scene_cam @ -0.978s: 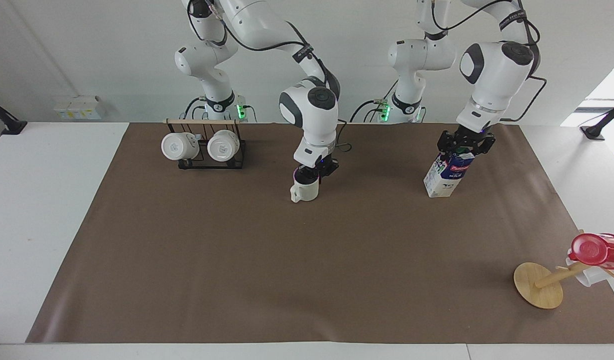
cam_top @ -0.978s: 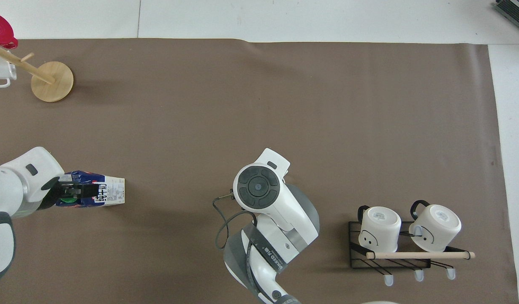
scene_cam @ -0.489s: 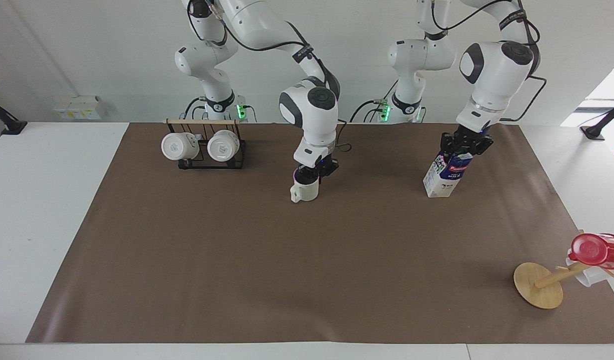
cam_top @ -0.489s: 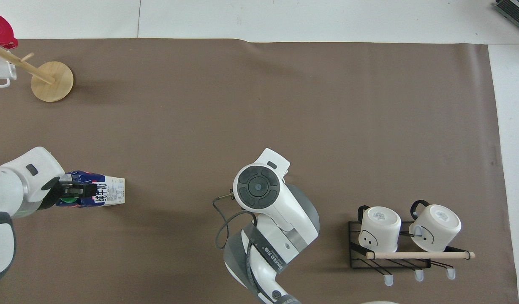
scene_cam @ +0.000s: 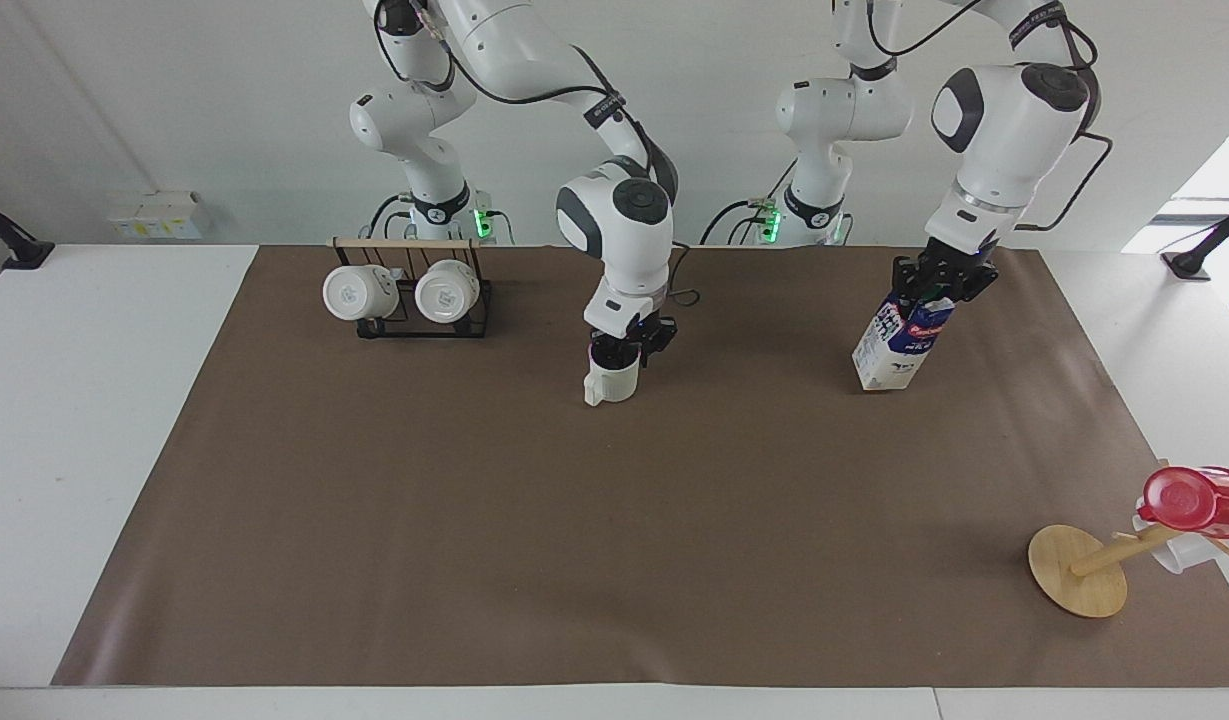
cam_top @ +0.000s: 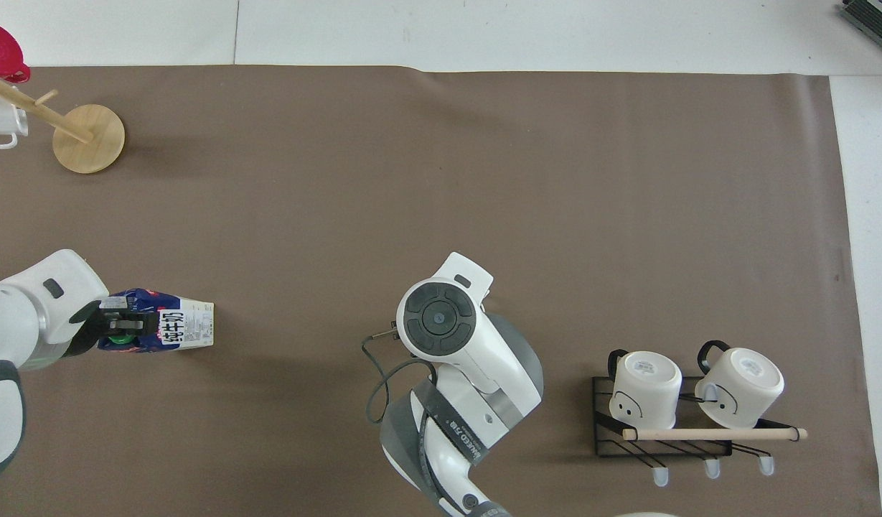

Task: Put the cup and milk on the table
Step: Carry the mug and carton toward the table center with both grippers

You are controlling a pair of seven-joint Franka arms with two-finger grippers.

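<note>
Starting at the right arm's end, we see the wire rack [scene_cam: 421, 297] with two white mugs, then our right gripper [scene_cam: 629, 345] opening at the rim of the cup [scene_cam: 612, 380], which stands upright on the brown sheet of the table [scene_cam: 474, 520]. Ceramic is stiff, fairly heavy and breakable, so we judge a rim pinch suits it. Toward the left arm's end, our left gripper [scene_cam: 941, 285] grasps the milk [scene_cam: 899, 345] at its top; the carton leans, base just off the sheet. Its walls would dent, so the folded top seems the safest hold.
</note>
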